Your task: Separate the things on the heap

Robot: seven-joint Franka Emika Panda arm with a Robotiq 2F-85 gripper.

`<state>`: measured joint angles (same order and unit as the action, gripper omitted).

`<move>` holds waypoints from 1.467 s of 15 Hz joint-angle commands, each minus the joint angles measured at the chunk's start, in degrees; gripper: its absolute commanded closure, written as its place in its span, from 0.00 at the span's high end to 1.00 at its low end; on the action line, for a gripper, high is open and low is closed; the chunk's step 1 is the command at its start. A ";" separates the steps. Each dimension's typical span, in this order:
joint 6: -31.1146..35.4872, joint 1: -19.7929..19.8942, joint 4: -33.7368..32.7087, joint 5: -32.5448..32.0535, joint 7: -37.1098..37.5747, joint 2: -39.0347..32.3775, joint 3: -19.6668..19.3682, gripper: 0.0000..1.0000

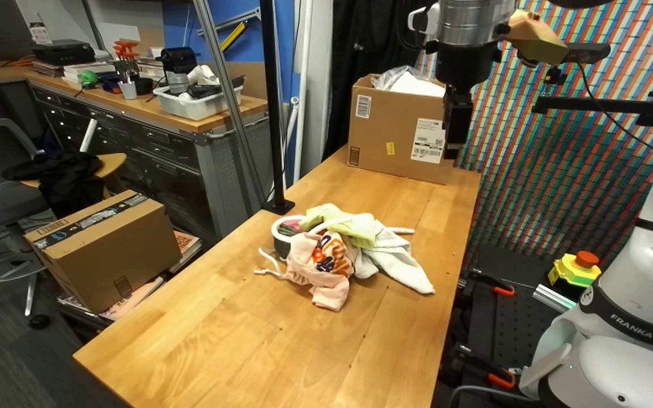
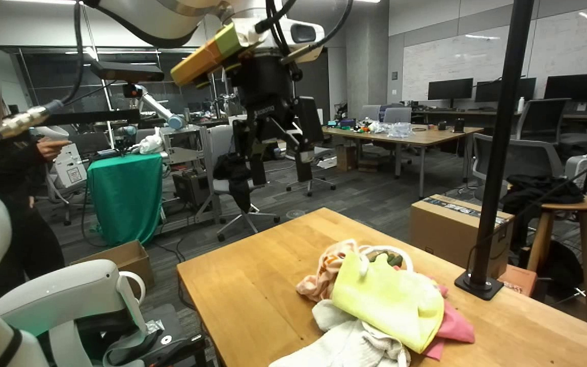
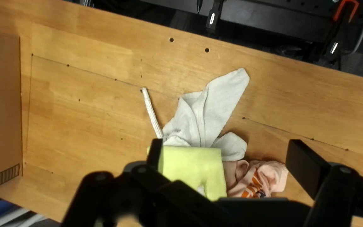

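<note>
Heap point(image 1: 342, 249) sits on table point(image 1: 281, 351), near long edge with black post point(image 1: 275, 113). Yellow-green cloth point(image 2: 388, 300) lies on top, over part of white cloth point(image 3: 221, 104). White cloth's tip reaches near long edge by robot point(image 1: 632, 283). Peach cloth point(image 1: 312, 263) bunched beside; pink-red cloth point(image 2: 457, 326) pokes out under yellow-green one. My gripper point(image 2: 281, 171) hangs well above heap; I see fingers point(image 3: 306, 168) wide apart. Cardboard box point(image 1: 389, 133) stands at short edge.
</note>
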<state>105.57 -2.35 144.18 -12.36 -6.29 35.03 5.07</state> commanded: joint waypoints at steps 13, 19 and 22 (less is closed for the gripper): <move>27.68 -1.29 0.10 -0.06 -0.32 -19.71 -0.81 1.00; 36.34 -1.37 2.51 -0.61 0.43 -27.33 -0.21 1.00; 41.29 -1.41 2.45 -1.44 1.76 -31.34 0.24 1.00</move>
<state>142.20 -3.37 147.11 -12.68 -6.24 7.01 4.99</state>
